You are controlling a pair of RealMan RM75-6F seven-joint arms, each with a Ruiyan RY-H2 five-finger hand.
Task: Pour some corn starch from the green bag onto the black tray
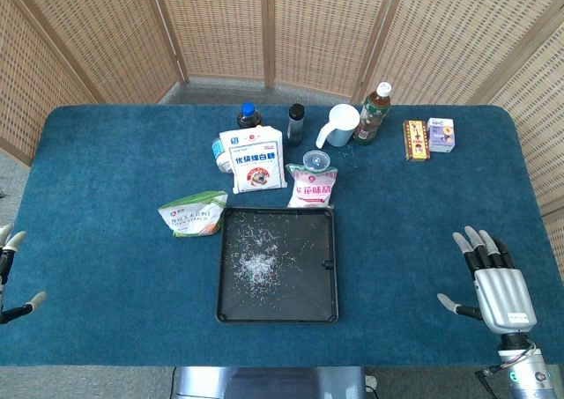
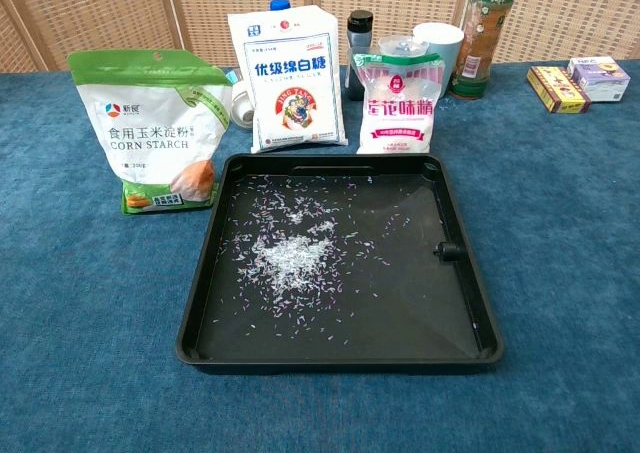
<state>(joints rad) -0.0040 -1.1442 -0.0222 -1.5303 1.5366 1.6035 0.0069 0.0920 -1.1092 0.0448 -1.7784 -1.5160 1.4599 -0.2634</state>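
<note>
While white powder flecks the square black tray (image 2: 470, 318), the glossy green bag (image 2: 157, 133) stands upright.

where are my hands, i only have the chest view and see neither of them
Observer: The right hand hovers open near the table's front right corner, right of the black tray.
Operator: and the left?
Observer: Only the left hand fingers show, at the far left edge, level with the tray.
Operator: anything behind the white bag?
Observer: A blue-capped bottle stands behind it.
</note>
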